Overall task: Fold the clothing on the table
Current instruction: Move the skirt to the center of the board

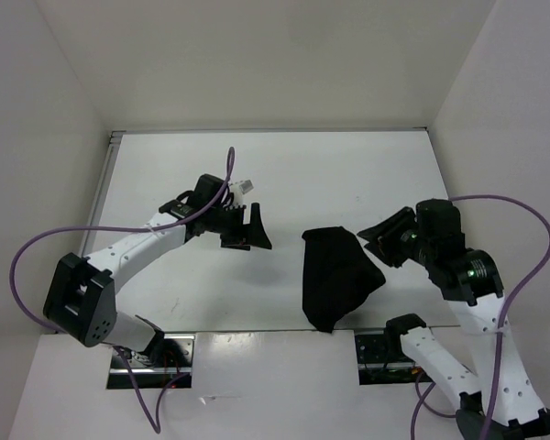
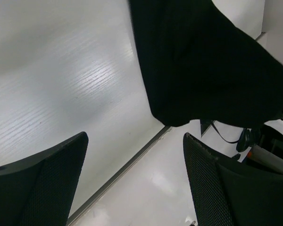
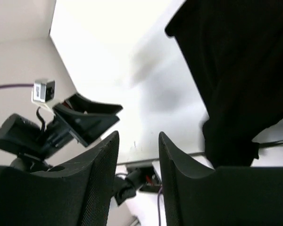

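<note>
step: neatening the fold, I reckon | left gripper [image 2: 134,137]: wide open, empty | right gripper [image 3: 138,135]: part open, empty | tip: pinch clothing [image 1: 337,275] corners low, it's at the table [image 1: 348,174] near edge

Black clothing [image 1: 337,275], bunched, on white table [image 1: 284,174]

So the clothing [image 1: 337,275] sits on the bench [image 1: 348,174], right of centre and toward the front, with its near end reaching the front edge. The left hand [image 1: 257,229] is off to its left, well apart, over the middle of the bench. The right hand [image 1: 376,246] is just beside the clothing's far right corner, so the clothing ends up between the two hands. Walls [image 1: 64,110] stand along the left, right and back sides of the bench.
</note>
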